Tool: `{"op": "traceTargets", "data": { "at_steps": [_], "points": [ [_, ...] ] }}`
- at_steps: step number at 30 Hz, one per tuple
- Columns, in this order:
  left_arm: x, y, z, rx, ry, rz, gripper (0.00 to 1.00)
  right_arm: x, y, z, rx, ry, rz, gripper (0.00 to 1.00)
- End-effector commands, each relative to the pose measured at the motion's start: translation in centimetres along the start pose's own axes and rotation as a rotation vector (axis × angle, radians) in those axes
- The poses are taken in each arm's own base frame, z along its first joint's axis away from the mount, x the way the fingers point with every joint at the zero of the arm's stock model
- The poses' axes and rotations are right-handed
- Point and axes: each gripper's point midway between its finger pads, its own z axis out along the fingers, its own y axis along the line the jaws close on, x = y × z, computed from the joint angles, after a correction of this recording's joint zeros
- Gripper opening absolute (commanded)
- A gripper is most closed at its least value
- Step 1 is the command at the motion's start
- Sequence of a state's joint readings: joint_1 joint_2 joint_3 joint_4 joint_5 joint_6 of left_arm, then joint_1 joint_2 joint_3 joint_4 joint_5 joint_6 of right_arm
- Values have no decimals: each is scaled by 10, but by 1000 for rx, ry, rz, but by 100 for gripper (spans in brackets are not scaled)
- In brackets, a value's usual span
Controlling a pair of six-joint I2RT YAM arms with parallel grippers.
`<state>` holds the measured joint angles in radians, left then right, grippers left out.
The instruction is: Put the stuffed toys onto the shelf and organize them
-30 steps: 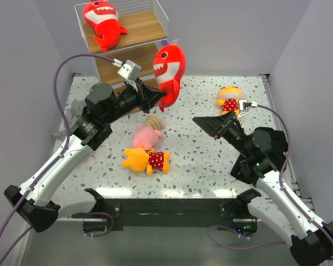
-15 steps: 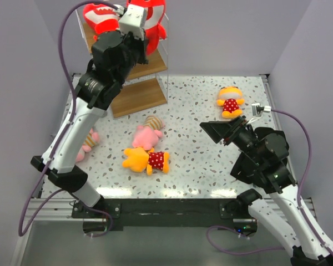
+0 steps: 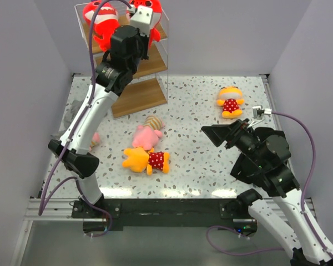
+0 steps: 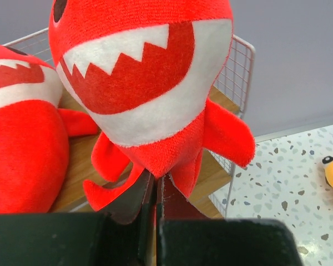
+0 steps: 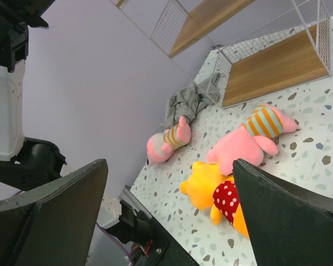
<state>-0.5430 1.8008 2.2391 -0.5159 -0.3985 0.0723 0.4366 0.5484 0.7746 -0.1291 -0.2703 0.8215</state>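
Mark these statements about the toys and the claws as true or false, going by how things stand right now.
1. The left claw is shut on a red shark over the top tier of the shelf. True.
2. The right claw is shut on a toy. False: it is open and holds nothing, above the table.
3. The second red shark lies on the table. False: it sits on the top tier.
4. A pink toy lies against a yellow toy on the table. True.

With my left arm (image 3: 100,105) I am holding a red shark (image 3: 154,34) over the shelf's (image 3: 141,97) top board beside a second shark (image 3: 100,19); my right gripper (image 3: 211,133) is hovering, spread wide.
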Motion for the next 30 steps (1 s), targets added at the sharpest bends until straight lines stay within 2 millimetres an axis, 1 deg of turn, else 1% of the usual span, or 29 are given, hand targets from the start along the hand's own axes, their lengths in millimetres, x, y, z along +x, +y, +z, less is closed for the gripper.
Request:
{"op": "traceTargets", "data": {
  "at_steps": [1, 4, 7, 9, 12, 14, 15, 18, 21, 24, 25, 27, 28, 30],
  "points": [
    [-58, 27, -9, -58, -173, -74, 0, -17, 12, -5, -11, -50, -50, 99],
    [-65, 29, -6, -59, -203, -93, 0, -17, 10, -4, -5, -47, -55, 99],
    [-67, 26, 3, -54, -225, -101, 0, -16, 9, -5, 0, -44, -56, 99],
    [-63, 21, 11, -38, -225, -99, 0, -16, 9, -6, 0, -44, -59, 99],
    [-61, 20, 22, -36, -227, -110, 0, -17, 8, -8, 11, -47, -70, 99],
    [-62, 20, 26, -35, -237, -118, 0, -17, 8, -10, 18, -47, -81, 99],
    [-59, 21, 30, -35, -234, -127, 0, -18, 8, -11, 21, -48, -87, 99],
    [-59, 24, 35, -40, -243, -140, 4, -21, 8, -15, 36, -57, -109, 99],
    [-59, 25, 37, -46, -249, -141, 4, -23, 9, -21, 44, -64, -127, 99],
    [-59, 25, 38, -44, -259, -140, 16, -24, 8, -24, 49, -75, -136, 99],
    [-60, 24, 39, -38, -264, -141, 25, -24, 8, -25, 52, -77, -139, 98],
    [-61, 21, 38, -19, -271, -142, 32, -25, 7, -26, 56, -81, -142, 99],
    [-64, 21, 36, -12, -281, -146, 38, -26, 7, -27, 60, -84, -145, 99],
    [-64, 16, 35, 13, -284, -147, 43, -26, 7, -29, 63, -83, -150, 99]
  ]
}}
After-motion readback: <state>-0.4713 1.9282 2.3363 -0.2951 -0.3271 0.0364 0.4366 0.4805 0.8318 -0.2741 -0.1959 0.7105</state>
